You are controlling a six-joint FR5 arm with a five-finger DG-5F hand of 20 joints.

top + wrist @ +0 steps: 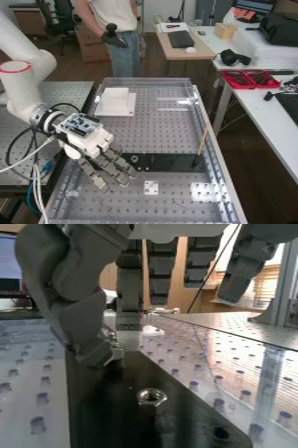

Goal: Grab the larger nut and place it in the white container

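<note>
The hand [92, 143] is low over the left part of the black bar [169, 162], its fingers hiding part of it. Just right of the fingers the larger nut stands on the bar. In the wrist view the hand [81, 311] has its thumb bent in against one finger, and the shiny larger nut [114, 342], partly hidden, stands on the bar beyond their tips, not held. Closer to the camera the smaller nut [151, 397] rests on the bar, apart from the hand. The white container [126, 108] sits at the far left of the bench.
A raised frame [211, 135] edges the bench, and a thin brown stick [203, 140] leans near its right side. A small white plate [151, 187] lies in front of the bar. Red trays [241, 79] stand on the right-hand table.
</note>
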